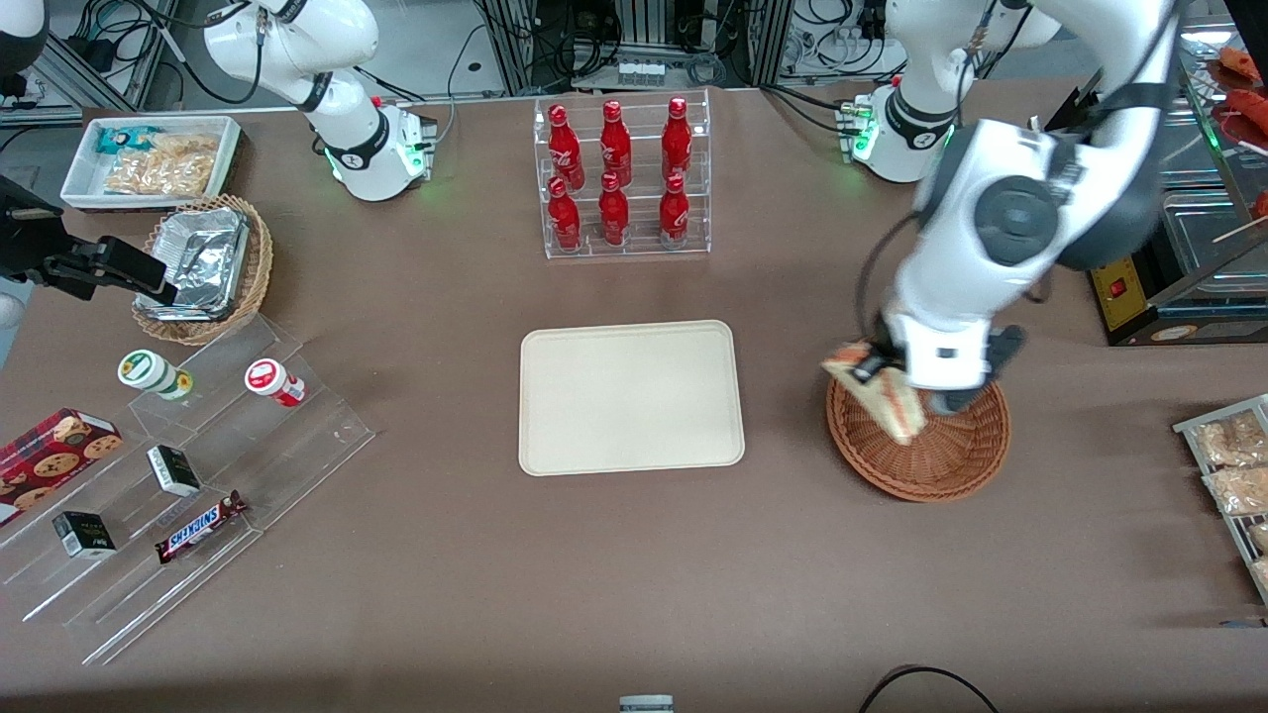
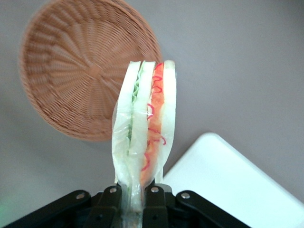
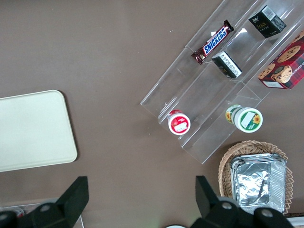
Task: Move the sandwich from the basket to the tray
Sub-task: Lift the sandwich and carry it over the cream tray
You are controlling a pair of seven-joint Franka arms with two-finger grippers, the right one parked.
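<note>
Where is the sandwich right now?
The sandwich is clamped in the gripper, lifted above the basket near its tray-side rim, not yet over the tray.

The front view looks down from high across the whole table at the gripper (image 1: pixel 885 379), while the left wrist view peers close past that gripper (image 2: pixel 134 202) onto the basket (image 2: pixel 71 71) and tray (image 2: pixel 228 180) below, the tray (image 3: pixel 33 130) also showing in the downward-facing right wrist view.
</note>
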